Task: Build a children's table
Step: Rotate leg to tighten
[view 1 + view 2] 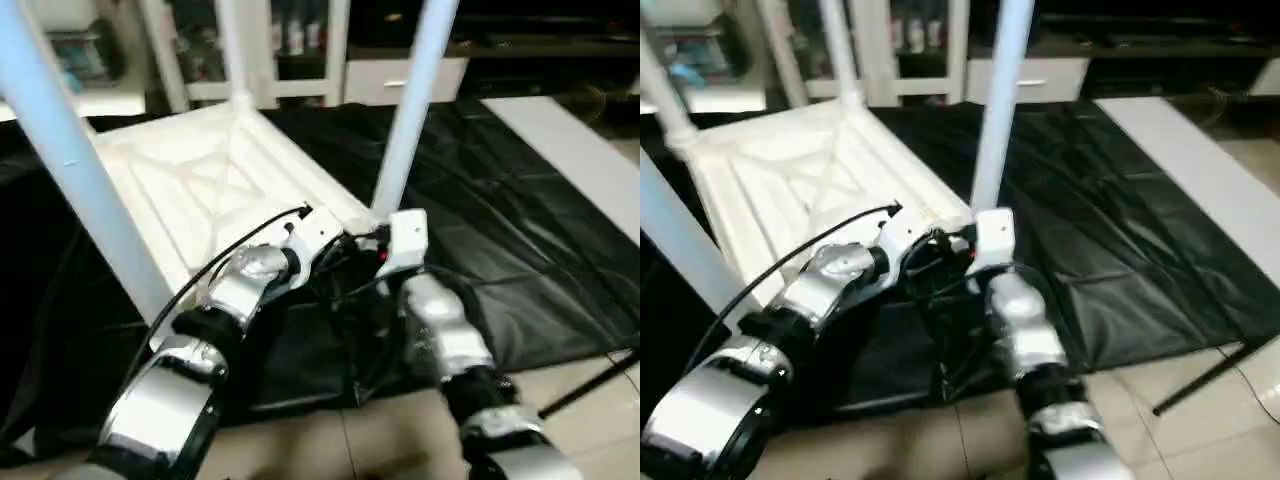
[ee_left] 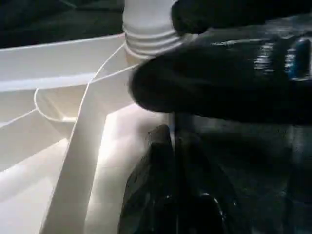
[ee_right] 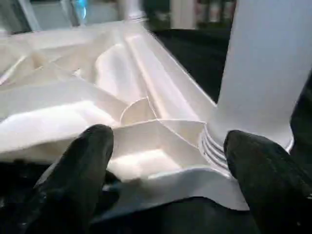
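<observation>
The children's table lies upside down on the black-draped work table, its white X-ribbed tabletop (image 1: 215,175) facing up. Several white legs stand upright in its corner sockets; the near right leg (image 1: 408,110) rises just beyond my two wrists. My right gripper (image 3: 170,175) is open at that corner, one finger (image 3: 80,170) over the rim and the other finger (image 3: 265,175) in front of the leg's threaded base (image 3: 214,146). My left gripper (image 2: 163,180) is shut and empty, close to the same corner socket (image 2: 146,34), with the right gripper's black finger (image 2: 219,83) crossing in front of it.
Black cloth (image 1: 500,230) covers the work table to the right of the tabletop. A white board (image 1: 570,150) lies at the far right. Tiled floor (image 1: 330,440) and a black stand leg (image 1: 590,385) are below. White shelving (image 1: 290,50) stands behind.
</observation>
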`<state>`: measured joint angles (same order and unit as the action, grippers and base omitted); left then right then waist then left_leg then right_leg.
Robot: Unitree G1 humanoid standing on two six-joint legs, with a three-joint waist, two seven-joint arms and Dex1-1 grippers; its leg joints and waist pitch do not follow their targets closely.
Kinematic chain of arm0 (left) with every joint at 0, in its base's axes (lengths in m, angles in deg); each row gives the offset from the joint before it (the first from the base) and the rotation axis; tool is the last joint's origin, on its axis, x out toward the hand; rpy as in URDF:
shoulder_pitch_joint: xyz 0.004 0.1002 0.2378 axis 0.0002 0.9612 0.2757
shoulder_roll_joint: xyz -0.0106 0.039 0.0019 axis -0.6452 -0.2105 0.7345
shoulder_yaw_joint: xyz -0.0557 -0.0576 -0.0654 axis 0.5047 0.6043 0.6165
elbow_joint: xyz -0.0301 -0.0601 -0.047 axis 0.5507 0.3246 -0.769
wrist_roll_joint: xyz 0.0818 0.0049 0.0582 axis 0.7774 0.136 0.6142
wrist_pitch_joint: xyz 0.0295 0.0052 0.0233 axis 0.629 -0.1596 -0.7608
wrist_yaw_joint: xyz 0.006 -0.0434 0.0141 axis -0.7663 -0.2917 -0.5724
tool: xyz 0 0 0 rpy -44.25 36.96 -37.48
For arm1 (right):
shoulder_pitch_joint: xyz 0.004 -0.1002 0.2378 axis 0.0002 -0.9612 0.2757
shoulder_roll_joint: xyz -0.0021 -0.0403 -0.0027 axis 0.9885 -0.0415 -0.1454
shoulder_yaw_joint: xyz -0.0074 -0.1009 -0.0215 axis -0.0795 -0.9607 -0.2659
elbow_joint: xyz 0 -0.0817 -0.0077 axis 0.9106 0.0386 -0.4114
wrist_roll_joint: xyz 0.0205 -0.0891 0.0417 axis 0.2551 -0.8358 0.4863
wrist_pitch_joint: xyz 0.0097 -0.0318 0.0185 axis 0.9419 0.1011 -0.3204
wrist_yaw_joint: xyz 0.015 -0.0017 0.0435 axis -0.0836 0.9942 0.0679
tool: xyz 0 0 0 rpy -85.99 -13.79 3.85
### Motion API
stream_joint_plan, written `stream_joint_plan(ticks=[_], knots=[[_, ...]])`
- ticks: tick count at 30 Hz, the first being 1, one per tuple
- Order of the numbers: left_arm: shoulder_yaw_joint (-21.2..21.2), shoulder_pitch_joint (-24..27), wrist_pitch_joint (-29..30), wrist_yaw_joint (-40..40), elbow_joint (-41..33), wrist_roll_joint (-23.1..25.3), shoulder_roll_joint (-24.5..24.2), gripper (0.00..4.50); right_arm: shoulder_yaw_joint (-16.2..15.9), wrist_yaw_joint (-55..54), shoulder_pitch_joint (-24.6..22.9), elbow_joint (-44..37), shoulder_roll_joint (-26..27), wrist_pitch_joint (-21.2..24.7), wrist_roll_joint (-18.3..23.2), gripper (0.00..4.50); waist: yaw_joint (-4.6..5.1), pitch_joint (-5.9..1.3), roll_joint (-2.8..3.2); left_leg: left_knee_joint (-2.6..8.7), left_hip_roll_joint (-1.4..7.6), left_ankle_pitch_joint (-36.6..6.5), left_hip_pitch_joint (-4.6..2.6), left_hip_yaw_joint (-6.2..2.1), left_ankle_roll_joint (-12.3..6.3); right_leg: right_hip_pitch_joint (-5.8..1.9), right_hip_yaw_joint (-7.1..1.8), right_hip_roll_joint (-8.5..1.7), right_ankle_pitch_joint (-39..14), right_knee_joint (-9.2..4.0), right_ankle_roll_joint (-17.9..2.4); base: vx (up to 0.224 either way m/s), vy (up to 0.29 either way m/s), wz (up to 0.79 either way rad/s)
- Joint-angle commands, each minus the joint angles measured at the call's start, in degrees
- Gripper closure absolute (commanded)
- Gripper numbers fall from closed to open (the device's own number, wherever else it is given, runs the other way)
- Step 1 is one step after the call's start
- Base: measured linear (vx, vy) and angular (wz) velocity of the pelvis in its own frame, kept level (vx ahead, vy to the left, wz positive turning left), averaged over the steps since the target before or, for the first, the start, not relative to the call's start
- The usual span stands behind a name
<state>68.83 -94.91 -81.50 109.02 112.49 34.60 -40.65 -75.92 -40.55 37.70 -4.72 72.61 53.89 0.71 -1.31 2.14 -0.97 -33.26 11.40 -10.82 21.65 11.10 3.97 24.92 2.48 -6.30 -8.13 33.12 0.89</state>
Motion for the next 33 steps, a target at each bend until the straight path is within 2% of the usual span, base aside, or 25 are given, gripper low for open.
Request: stream_joint_plan(ticks=[1, 2, 4, 5, 6, 7, 8, 9, 10, 11, 13, 14, 16, 17, 18, 22, 25, 27, 28, 30, 31, 32, 33], knots=[[-3.3, 3.1, -4.3, 13.6, -2.5, -1.2, -2.5, 4.5, 0.1, 5.2, -1.2, -5.7, -5.3, 2.8, 0.7, 0.57, -0.47, -3.8, -0.32, 3.79, 0.94, -9.6, -0.33, -0.22, -5.41, -3.82, -1.0, -1.04, -6.0, -2.64, -13.5, 0.0, 0.0, 0.0], [-4.7, 4.5, -4.6, 18.8, -3.8, -1.2, -4.4, 4.5, -0.2, 8.9, -2.9, -8.7, -8.3, 3.9, 0.2, 0.57, -0.79, -3.99, -0.08, 3.37, 1.15, -6.5, -0.67, 0.0, -7.14, -3.6, -1.01, -0.91, -0.6, -1.97, -14.8, 0.0, 0.0, 0.0], [-6.3, 5.6, -4.5, 23.6, -5.0, -1.0, -6.4, 4.5, -0.4, 12.5, -4.6, -11.4, -11.3, 6.3, 0.2, 0.57, -1.04, -4.05, -0.12, 3.11, 1.18, -5.2, -0.85, 0.24, -8.07, -3.61, -1.05, -0.86, 2.3, -1.62, -16.2, 0.0, 0.0, 0.0], [-6.3, 5.6, -4.5, 23.6, -5.0, -1.0, -6.4, 4.5, -0.4, 12.5, -4.6, -11.4, -11.3, 6.3, 0.2, 0.57, -1.15, -3.96, 0.04, 3.18, 1.34, -5.2, -0.87, 0.19, -8.06, -3.59, -1.04, -0.95, 2.4, -1.54, -16.7, 0.0, 0.0, 0.0], [-7.8, 6.7, -4.1, 27.7, -6.3, -0.8, -8.2, 4.5, -2.2, 18.6, -6.9, -14.7, -15.7, 7.4, 0.3, 0.57, -1.09, -3.87, 0.17, 3.23, 1.38, -5.8, -0.96, 0.24, -7.88, -3.52, -1.04, -0.89, 1.8, -1.61, -16.8, 0.0, 0.0, 0.0], [-7.9, 6.8, -4.0, 28.0, -6.4, -0.8, -8.3, 4.5, -2.4, 19.3, -7.2, -15.2, -16.2, 7.6, 0.4, 0.57, -1.31, -3.79, 0.06, 3.29, 1.49, -6.3, -1.0, 0.14, -7.49, -3.72, -1.0, -0.9, 1.2, -1.69, -16.7, 0.0, 0.0, 0.0], [-8.3, 7.2, -3.1, 29.7, -7.0, -0.7, -9.1, 4.5, -4.0, 23.9, -9.0, -18.0, -19.5, 8.8, 0.9, 0.57, -1.42, -3.53, -0.05, 3.41, 1.55, -8.9, -1.14, 0.31, -6.4, -3.64, -1.16, -0.95, -1.4, -1.93, -16.5, 0.0, 0.0, 0.0], [-8.3, 7.2, -3.1, 29.7, -7.0, -0.7, -9.1, 4.5, -4.0, 23.9, -9.0, -18.0, -19.5, 8.8, 0.9, 0.57, -1.55, -3.45, -0.16, 3.48, 1.66, -9.9, -1.23, 0.34, -6.11, -3.62, -1.22, -1.01, -2.5, -2.07, -16.4, 0.0, 0.0, 0.0], [-8.8, 7.5, -2.8, 32.2, -7.7, -1.1, -10.1, 4.5, -5.0, 29.4, -11.3, -21.6, -23.2, 10.5, 2.7, 0.57, -1.54, -3.35, -0.25, 3.57, 1.54, -11.6, -1.12, 0.37, -5.5, -3.61, -1.3, -1.05, -5.0, -2.31, -15.8, 0.0, 0.0, 0.0], [-8.8, 7.5, -2.8, 32.3, -7.7, -1.1, -10.1, 4.5, -5.0, 29.4, -11.3, -21.6, -23.2, 10.6, 2.7, 0.57, -1.85, -3.32, -0.24, 3.64, 1.69, -12.4, -1.28, 0.3, -5.16, -3.62, -1.34, -1.2, -6.4, -2.48, -15.4, 0.0, 0.0, 0.0], [-9.2, 7.4, -3.2, 33.2, -7.6, -0.8, -10.7, 4.5, -5.7, 32.9, -12.6, -24.3, -25.9, 11.4, 3.8, 0.57, -2.1, -3.02, -0.39, 4.01, 1.72, -16.2, -1.33, 0.26, -3.57, -3.28, -1.4, -1.24, -12.4, -3.11, -13.6, 0.0, 0.0, 0.0], [-9.4, 7.5, -2.9, 33.9, -7.9, -0.8, -11.0, 4.5, -6.1, 34.2, -13.1, -25.6, -27.1, 11.7, 4.0, 0.57, -2.27, -2.76, -0.45, 4.13, 1.82, -18.7, -1.74, 0.35, -2.59, -2.8, -1.5, -1.23, -15.8, -3.55, -12.6, 0.0, 0.0, 0.0], [-9.9, 7.6, -2.6, 35.7, -8.7, -1.0, -11.6, 4.5, -6.3, 36.3, -13.8, -27.8, -29.0, 12.9, 4.2, 0.57, -2.18, -2.21, -0.44, 4.6, 1.78, -22.7, -1.8, 0.06, -1.01, -2.66, -1.46, -1.34, -22.6, -4.21, -10.7, 0.0, 0.0, 0.0], [-9.9, 7.7, -2.2, 36.3, -9.0, -1.3, -11.8, 4.5, -6.2, 37.1, -14.1, -28.7, -29.9, 13.3, 4.0, 0.57, -2.07, -2.32, -0.63, 4.77, 1.77, -24.1, -1.9, -0.26, -0.06, -2.81, -1.44, -1.49, -25.6, -4.44, -9.4, 0.0, 0.0, 0.0], [-9.9, 7.7, -2.2, 36.3, -9.0, -1.3, -11.8, 4.5, -6.2, 37.1, -14.1, -28.7, -29.9, 13.3, 4.0, 0.57, -2.19, -2.45, -0.59, 4.71, 1.85, -24.2, -2.12, -0.27, 0.19, -2.68, -1.51, -1.61, -25.8, -4.52, -9.2, 0.0, 0.0, 0.0], [-10.1, 7.9, -2.2, 36.6, -9.8, -0.8, -12.6, 4.5, -4.4, 41.5, -15.6, -33.0, -34.4, 16.1, 7.2, 0.57, -2.6, -2.57, -0.59, 4.6, 2.01, -22.9, -2.2, -0.12, -0.51, -2.53, -1.71, -1.49, -22.2, -4.21, -9.7, 0.0, 0.0, 0.0], [-10.3, 8.1, -2.5, 37.4, -10.0, -0.7, -13.0, 4.5, -3.2, 41.9, -15.8, -32.7, -35.7, 15.9, 7.8, 0.57, -2.82, -2.83, -0.6, 4.53, 1.93, -20.0, -1.69, -0.15, -0.54, -3.04, -1.62, -1.55, -18.8, -3.74, -10.5, 0.0, 0.0, 0.0], [-10.4, 8.5, -2.4, 38.5, -11.1, -1.1, -12.9, 4.5, -2.8, 41.0, -15.4, -31.8, -34.9, 15.9, 8.1, 0.57, -2.97, -2.93, -0.67, 4.43, 1.86, -18.5, -1.59, -0.07, -0.75, -3.18, -1.6, -1.59, -17.2, -3.53, -10.9, 0.0, 0.0, 0.0], [-10.6, 8.9, -2.0, 39.4, -12.4, -1.4, -12.7, 4.5, -3.3, 41.0, -15.0, -31.1, -34.0, 15.8, 8.2, 0.57, -3.0, -3.02, -0.45, 4.35, 1.86, -17.6, -1.62, -0.03, -0.88, -3.21, -1.59, -1.59, -15.9, -3.38, -11.3, 0.0, 0.0, 0.0], [-11.1, 9.3, -1.5, 40.3, -13.4, -1.6, -12.6, 4.5, -4.5, 41.5, -14.7, -30.4, -33.5, 15.4, 7.5, 0.57, -3.04, -3.2, -0.53, 4.14, 1.81, -15.9, -1.56, 0.06, -1.23, -3.34, -1.51, -1.46, -13.2, -3.03, -12.2, 0.0, 0.0, 0.0], [-11.3, 9.5, -1.3, 40.6, -13.7, -1.6, -12.6, 4.5, -4.9, 41.7, -14.6, -30.2, -33.3, 15.3, 7.3, 0.57, -3.11, -3.25, -0.36, 4.11, 1.83, -15.2, -1.65, 0.08, -1.35, -3.34, -1.5, -1.44, -12.1, -2.9, -12.6, 0.0, 0.0, 0.0], [-12.1, 9.7, -1.3, 40.9, -14.5, -1.2, -12.4, 4.5, -5.9, 41.3, -13.5, -28.4, -31.9, 14.9, 6.7, 0.57, -3.27, -3.39, -0.31, 3.86, 1.8, -13.0, -1.82, 0.28, -1.98, -3.37, -1.48, -1.27, -8.2, -2.49, -13.8, 0.0, 0.0, 0.0], [-12.4, 9.7, -1.5, 41.0, -14.7, -1.0, -12.3, 4.5, -6.2, 40.8, -12.6, -27.2, -31.2, 14.5, 6.1, 0.57, -3.28, -3.4, -0.28, 3.8, 1.71, -12.3, -1.72, 0.33, -2.22, -3.43, -1.4, -1.25, -7.2, -2.33, -14.4, 0.0, 0.0, 0.0]])
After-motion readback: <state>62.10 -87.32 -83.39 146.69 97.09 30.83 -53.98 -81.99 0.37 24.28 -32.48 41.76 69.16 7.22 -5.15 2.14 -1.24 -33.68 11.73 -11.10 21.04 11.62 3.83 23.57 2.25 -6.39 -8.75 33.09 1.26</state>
